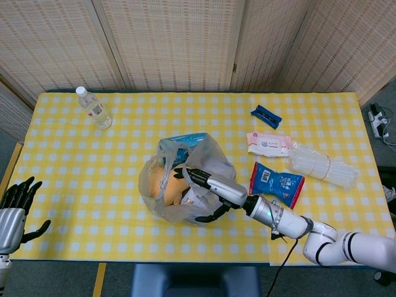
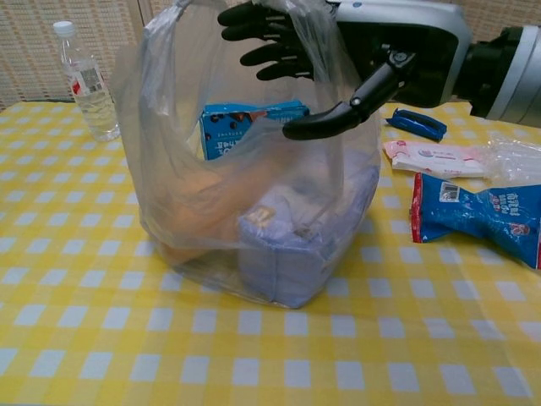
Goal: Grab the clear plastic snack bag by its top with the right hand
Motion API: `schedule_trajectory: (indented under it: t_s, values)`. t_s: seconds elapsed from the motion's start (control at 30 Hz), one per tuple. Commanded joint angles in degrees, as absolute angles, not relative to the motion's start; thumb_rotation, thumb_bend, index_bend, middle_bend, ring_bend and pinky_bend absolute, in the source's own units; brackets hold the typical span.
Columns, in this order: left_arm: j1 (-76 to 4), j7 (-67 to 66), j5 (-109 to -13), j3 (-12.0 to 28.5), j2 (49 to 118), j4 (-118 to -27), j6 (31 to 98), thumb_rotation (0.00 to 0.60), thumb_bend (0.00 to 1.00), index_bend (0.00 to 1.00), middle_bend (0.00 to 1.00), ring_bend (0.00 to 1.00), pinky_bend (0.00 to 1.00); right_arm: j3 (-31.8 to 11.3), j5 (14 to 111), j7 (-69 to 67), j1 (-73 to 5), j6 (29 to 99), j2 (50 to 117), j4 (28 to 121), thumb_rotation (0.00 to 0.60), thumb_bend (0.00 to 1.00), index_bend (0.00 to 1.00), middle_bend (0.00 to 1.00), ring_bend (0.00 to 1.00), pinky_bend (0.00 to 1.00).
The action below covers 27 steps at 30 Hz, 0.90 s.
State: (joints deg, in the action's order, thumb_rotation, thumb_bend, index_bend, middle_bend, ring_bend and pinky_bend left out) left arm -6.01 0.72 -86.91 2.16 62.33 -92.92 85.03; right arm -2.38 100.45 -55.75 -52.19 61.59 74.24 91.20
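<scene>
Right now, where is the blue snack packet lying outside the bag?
The blue snack packet lies flat on the table, right of the clear bag in both views, just below the pink wipes pack.
</scene>
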Motion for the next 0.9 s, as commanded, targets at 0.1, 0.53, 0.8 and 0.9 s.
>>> schedule_trajectory:
  t_s: [0.1, 0.53, 0.8, 0.9]
  values:
    - [-5.9, 1.5, -87.1, 2.1, 62.0, -92.9, 85.3, 0.6, 0.29, 0.0, 0.03, 0.0, 0.0, -2.9, 99.4, -53.2, -53.4, 59.9, 74.5, 92.7, 0.6, 0.25, 0.0, 0.0, 0.01, 0.0]
    - [-5.6, 3.0, -87.6, 2.0, 61.4, -93.0, 85.8, 0.6, 0.29, 0.0, 0.03, 0.0, 0.0, -4.5, 95.8, -46.0, -54.8, 56.8, 76.8, 93.4, 0.6, 0.24, 0.0, 0.0, 0.01, 0.0]
    - [-5.4, 3.9, -87.9, 1.9, 61.0, -93.1, 86.2, 0.6, 0.29, 0.0, 0.03, 0.0, 0.0, -5.9, 93.7, -44.4, -56.0, 54.9, 78.2, 93.3, 0.6, 0.24, 0.0, 0.0, 0.01, 0.0]
    - [-5.3, 4.2, -88.0, 1.9, 60.9, -93.1, 86.3, 0.6, 0.29, 0.0, 0.04, 0.0, 0.0, -6.2, 93.7, -44.6, -56.4, 55.0, 79.0, 93.0, 0.6, 0.24, 0.0, 0.0, 0.01, 0.0]
